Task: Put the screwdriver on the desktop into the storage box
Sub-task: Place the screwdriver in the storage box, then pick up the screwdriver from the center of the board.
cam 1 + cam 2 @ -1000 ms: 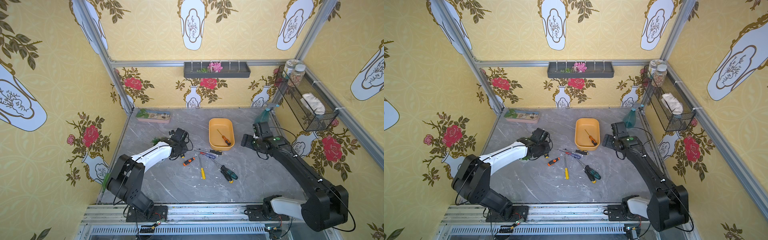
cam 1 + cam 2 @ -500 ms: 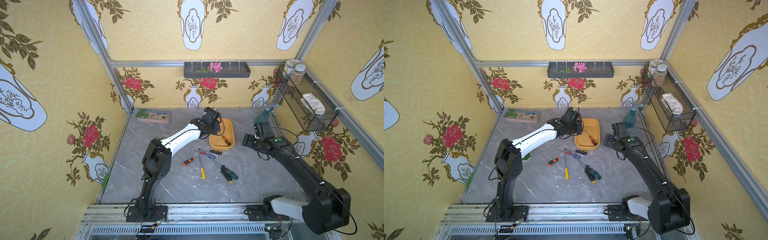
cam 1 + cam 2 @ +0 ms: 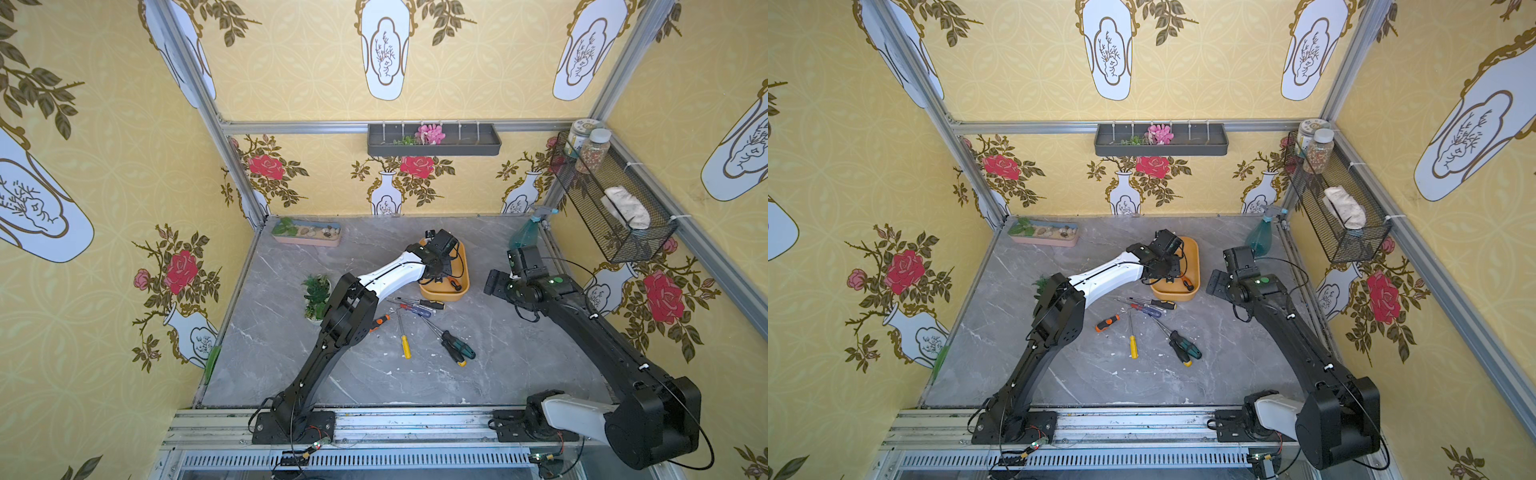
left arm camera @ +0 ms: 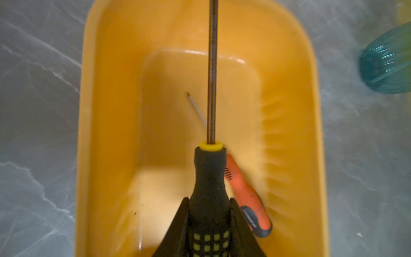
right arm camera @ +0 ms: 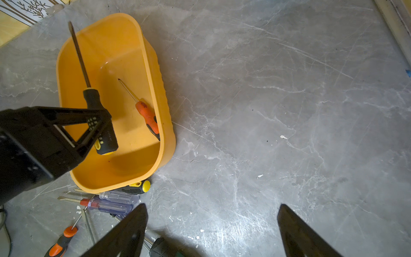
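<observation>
The orange-yellow storage box [image 3: 462,287] [image 3: 1197,266] stands on the grey desktop [image 3: 291,353]. My left gripper [image 4: 209,204] [image 3: 442,254] hangs over it, shut on a black-and-yellow screwdriver [image 4: 208,173] [image 5: 91,98] by the handle, with the shaft pointing along the box. An orange-handled screwdriver [image 4: 242,193] [image 5: 148,115] lies inside the box against a wall. Several more screwdrivers lie on the desktop in front of the box, among them a yellow one [image 3: 405,347] and a green-black one [image 3: 457,349]. My right gripper [image 5: 211,209] [image 3: 507,270] is open and empty, to the right of the box.
A pink tray of pebbles [image 3: 307,235] sits at the back left and a small green plant [image 3: 316,291] by the left arm. A teal spray bottle [image 3: 525,232] stands at the back right. A wire basket [image 3: 615,208] and a dark wall tray [image 3: 432,141] hang on the walls.
My left arm has swung from the left part of the desktop to over the storage box, carrying the black-and-yellow screwdriver. The right arm has barely moved.
</observation>
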